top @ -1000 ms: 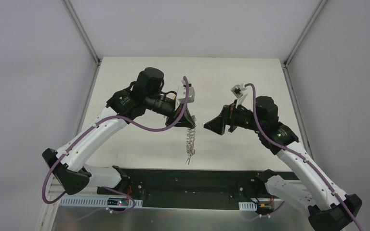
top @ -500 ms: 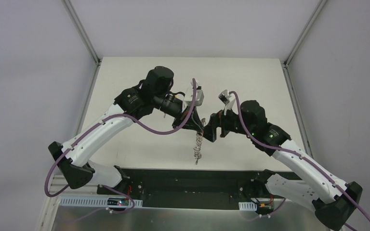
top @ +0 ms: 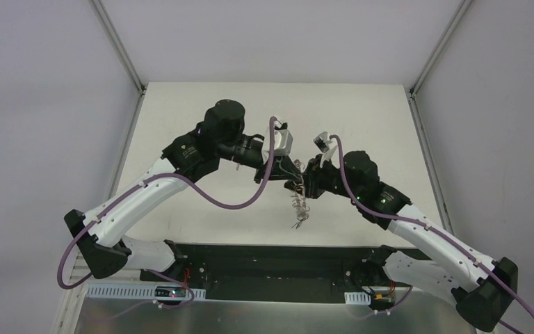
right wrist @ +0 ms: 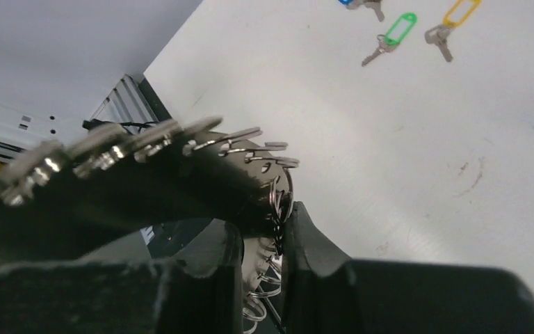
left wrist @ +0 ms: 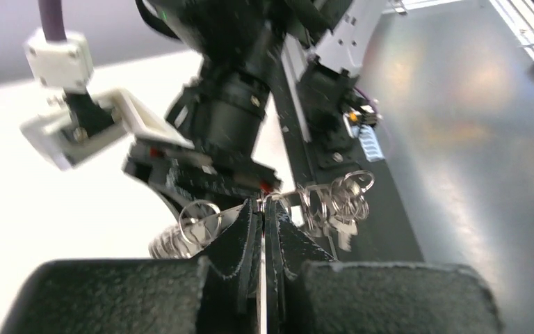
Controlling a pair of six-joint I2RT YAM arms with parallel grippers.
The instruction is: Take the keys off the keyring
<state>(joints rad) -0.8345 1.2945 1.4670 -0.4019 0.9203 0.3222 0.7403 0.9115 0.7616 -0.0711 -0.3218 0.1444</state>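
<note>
Open your left claw (left wrist: 261,209) to let go of the keyring (top: 299,209), and let your right claw (right wrist: 268,226), closed on its loops, take over and hold it. Both arms reach inward, elbows out, meeting in mid-air above the worktop (top: 361,118). The keyring dangles between them, with loose keys (right wrist: 396,33) lying beyond.

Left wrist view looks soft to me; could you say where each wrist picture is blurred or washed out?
Left wrist view: the right arm behind is blurred, the table bleached white, the keyring fairly crisp. Right wrist view: the nearest loops are out of focus; the tagged keys beyond are sharp.
</note>
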